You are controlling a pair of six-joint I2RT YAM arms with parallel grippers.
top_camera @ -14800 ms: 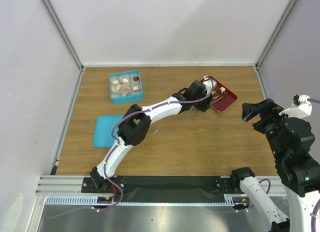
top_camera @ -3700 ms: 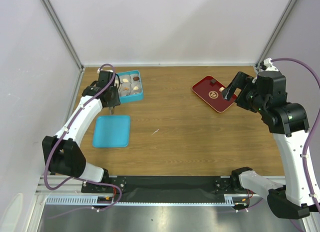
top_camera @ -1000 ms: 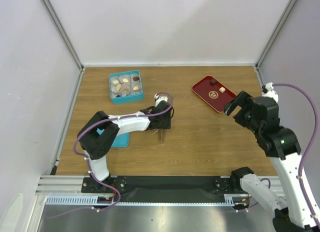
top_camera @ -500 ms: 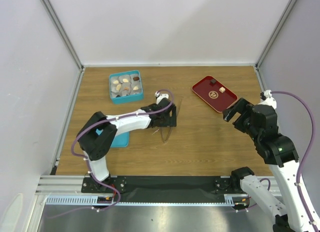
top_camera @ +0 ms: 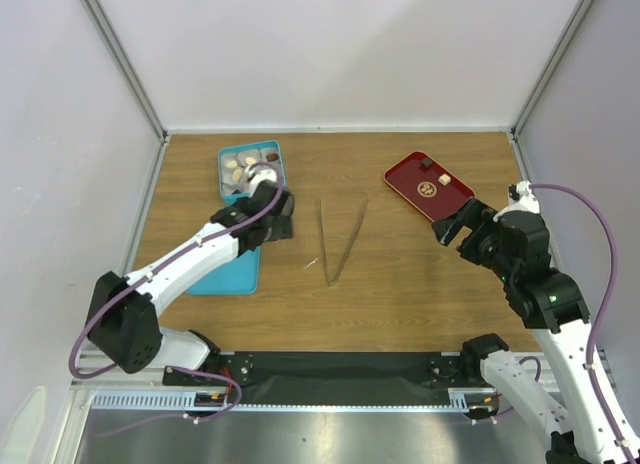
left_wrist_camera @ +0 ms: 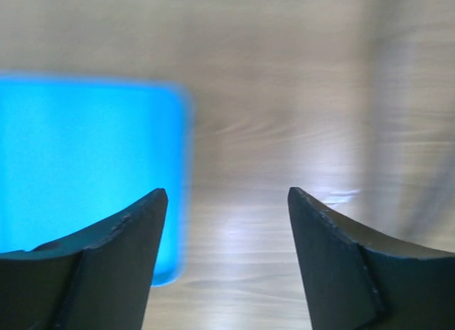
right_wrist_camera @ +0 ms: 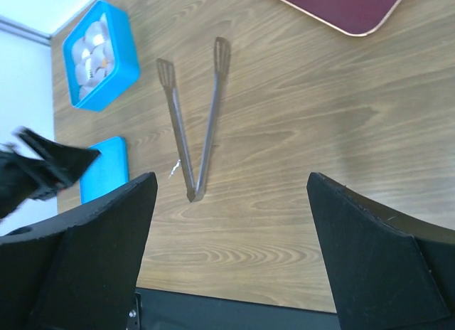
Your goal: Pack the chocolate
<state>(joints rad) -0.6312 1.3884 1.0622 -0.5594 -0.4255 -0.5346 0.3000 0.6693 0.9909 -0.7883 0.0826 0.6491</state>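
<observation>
Right jaws released, fingers (right_wrist_camera: 85, 252) wide apart with nothing between, hanging over the tabletop (top_camera: 400, 284) just on the near side of the red tray (top_camera: 405, 176). Metal tongs (top_camera: 333, 274) lie flat mid-tabletop in an open V, hinge toward the robot, nothing touching them. Teal lid (top_camera: 230, 279) lies to their left, with the left arm (top_camera: 190, 254) crossing over it. Left jaws released, empty, by the near right corner of the teal box (top_camera: 220, 169). Chocolates (top_camera: 240, 165) sit inside the box. A dark chocolate (top_camera: 427, 164) and a cream chocolate (top_camera: 443, 180) lie on the tray.
</observation>
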